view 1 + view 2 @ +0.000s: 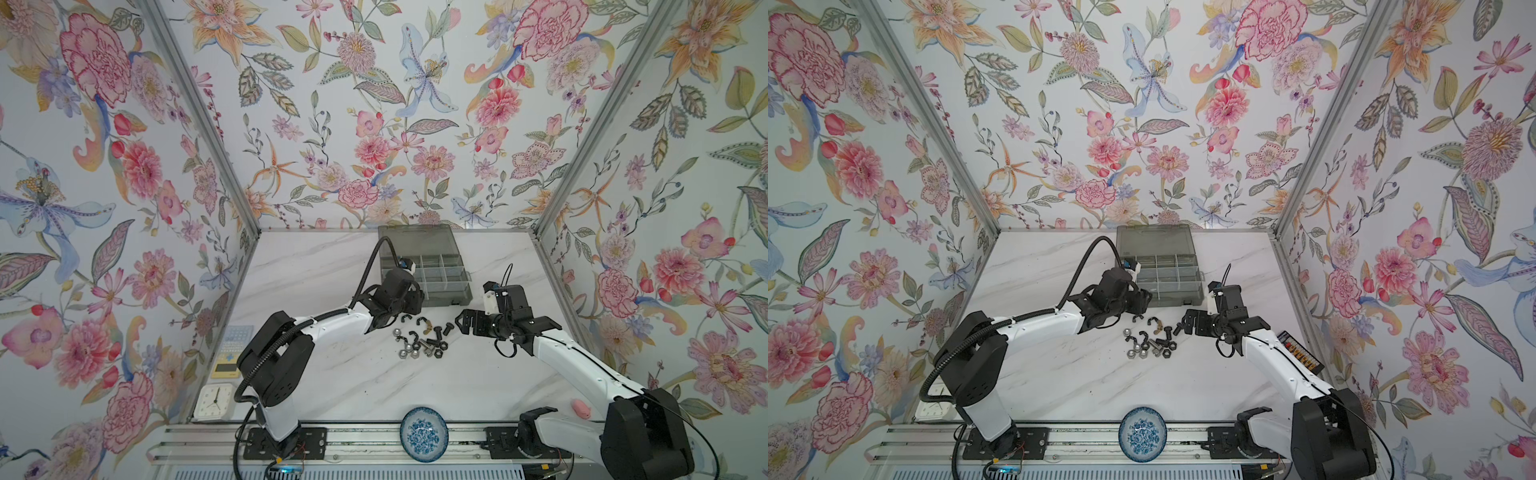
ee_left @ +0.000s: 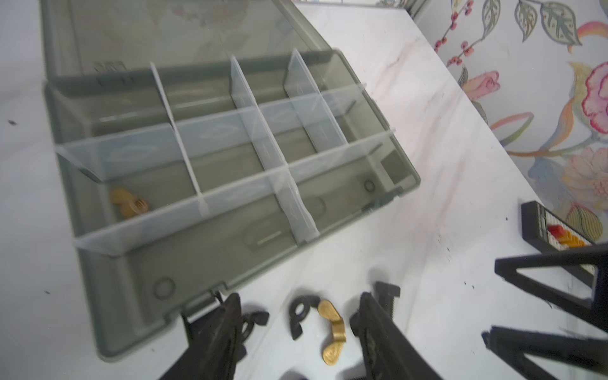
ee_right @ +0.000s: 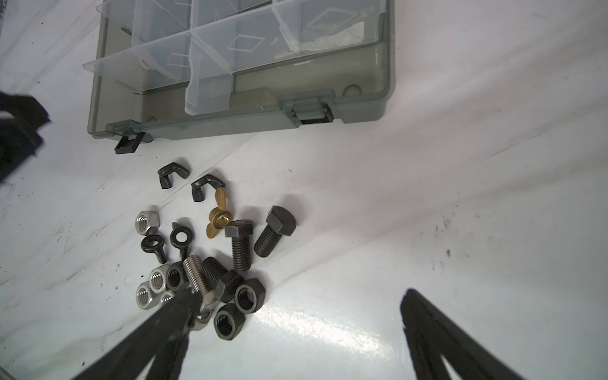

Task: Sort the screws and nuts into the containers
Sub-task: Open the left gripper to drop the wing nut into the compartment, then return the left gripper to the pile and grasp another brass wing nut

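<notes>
Hidden in both top views, one brass nut [image 2: 129,201] lies in the containers [image 2: 230,171] beyond half-open, empty left jaws; right jaws wide, empty.

We see a white marble table [image 1: 353,382]. Toward its back sits an open box [image 1: 449,297]. Just in front of it, screws [image 3: 240,243] and nuts [image 3: 147,222] lie loose in a small heap. A dish [image 1: 424,412] rests at the near edge, and a clock [image 1: 214,401] at the near left corner.

The organiser box [image 1: 449,298] stands at the back of the table [image 1: 374,374], a wing nut [image 2: 130,202] in its middle row. Screws [image 3: 275,235] and nuts [image 3: 147,223] lie before it, the dish [image 1: 424,432] at the front edge.
</notes>
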